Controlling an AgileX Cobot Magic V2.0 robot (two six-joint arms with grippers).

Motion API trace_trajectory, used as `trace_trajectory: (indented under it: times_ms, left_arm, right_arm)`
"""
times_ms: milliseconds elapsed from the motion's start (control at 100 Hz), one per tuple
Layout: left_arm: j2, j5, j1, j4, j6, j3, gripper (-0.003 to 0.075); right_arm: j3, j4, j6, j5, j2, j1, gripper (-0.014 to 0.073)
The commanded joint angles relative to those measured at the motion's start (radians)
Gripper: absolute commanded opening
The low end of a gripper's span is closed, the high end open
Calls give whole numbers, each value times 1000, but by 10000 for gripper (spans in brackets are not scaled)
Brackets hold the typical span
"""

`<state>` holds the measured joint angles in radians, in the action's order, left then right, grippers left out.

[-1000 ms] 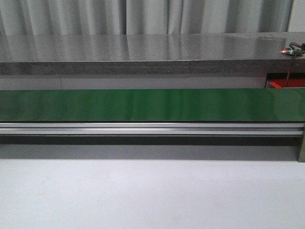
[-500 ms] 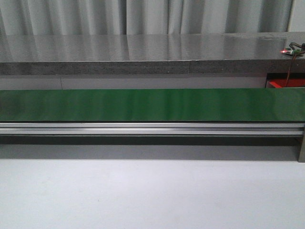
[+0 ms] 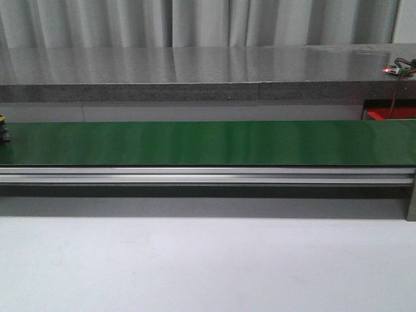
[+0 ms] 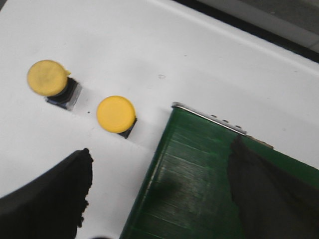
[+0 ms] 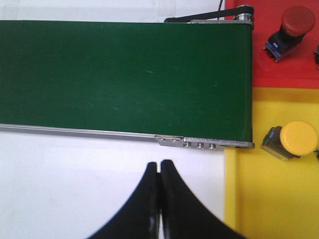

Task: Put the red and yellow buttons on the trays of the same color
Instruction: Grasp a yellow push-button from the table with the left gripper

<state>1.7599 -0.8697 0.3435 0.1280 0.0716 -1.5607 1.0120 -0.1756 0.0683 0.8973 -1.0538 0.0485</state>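
Note:
Two yellow buttons point(image 4: 47, 78) point(image 4: 116, 114) stand on the white table beside the end of the green belt point(image 4: 214, 174). My left gripper point(image 4: 159, 194) is open above that belt end, holding nothing, one finger over the table and one over the belt. In the right wrist view a red button point(image 5: 297, 20) sits on the red tray point(image 5: 279, 74) and a yellow button point(image 5: 298, 138) on the yellow tray point(image 5: 269, 199). My right gripper point(image 5: 159, 167) is shut and empty over the white table next to the yellow tray. A small yellow-topped thing point(image 3: 2, 128) shows at the belt's far left edge.
The green belt point(image 3: 208, 143) runs across the table on an aluminium rail point(image 3: 208, 175). Behind it is a grey stone counter point(image 3: 195, 71) with curtains beyond. A corner of the red tray point(image 3: 383, 114) shows at the belt's right end.
A small yellow-topped thing has come into the front view at the left edge of the belt. My left gripper has opened wider and moved up.

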Motion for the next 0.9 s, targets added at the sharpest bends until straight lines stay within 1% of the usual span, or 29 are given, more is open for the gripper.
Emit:
trace_trajectory:
  times_ms: [0, 160, 310, 470, 680, 890]
  left_arm:
    - [-15, 64, 13, -15, 79, -31, 555]
    - [61, 83, 17, -17, 153, -37, 555]
    - [131, 82, 17, -19, 181, -58, 555]
    - [176, 124, 17, -28, 234, -60, 555]
    - [228, 158, 31, -29, 256, -60, 555]
    - [230, 214, 44, -34, 256, -60, 554]
  right_arm:
    - [24, -10, 5, -41, 20, -1, -74]
    - [24, -10, 5, -41, 20, -1, -74]
    - [24, -10, 5, -41, 20, -1, -74]
    - [24, -10, 5, -41, 20, -1, -74]
    - [24, -10, 5, -41, 20, -1, -74]
    - [24, -10, 5, -41, 20, -1, -74]
